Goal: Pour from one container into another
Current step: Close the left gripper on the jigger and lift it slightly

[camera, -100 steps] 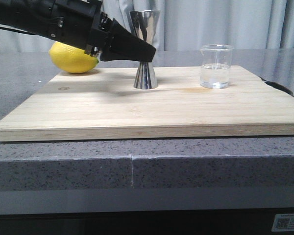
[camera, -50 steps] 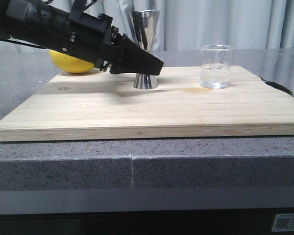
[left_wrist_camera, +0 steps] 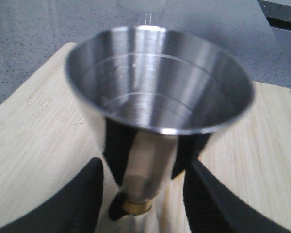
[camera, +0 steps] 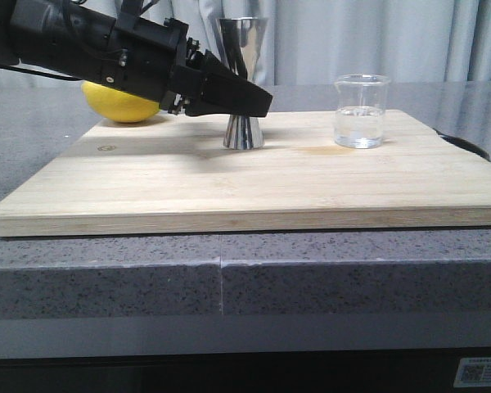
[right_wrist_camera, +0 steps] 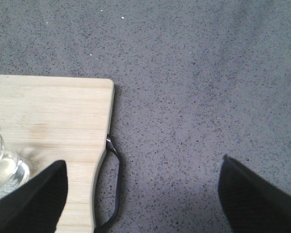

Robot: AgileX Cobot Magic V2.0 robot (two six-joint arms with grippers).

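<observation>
Straddling the jigger point(left_wrist_camera: 157, 126) waist, the left tool point(left_wrist_camera: 143, 194) is held open; an off-centre squeeze could topple it.

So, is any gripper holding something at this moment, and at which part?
Nothing is held. The left gripper is open, its fingers on either side of the jigger near the gold waist, with gaps showing. The right gripper is open over the bare counter.
</observation>
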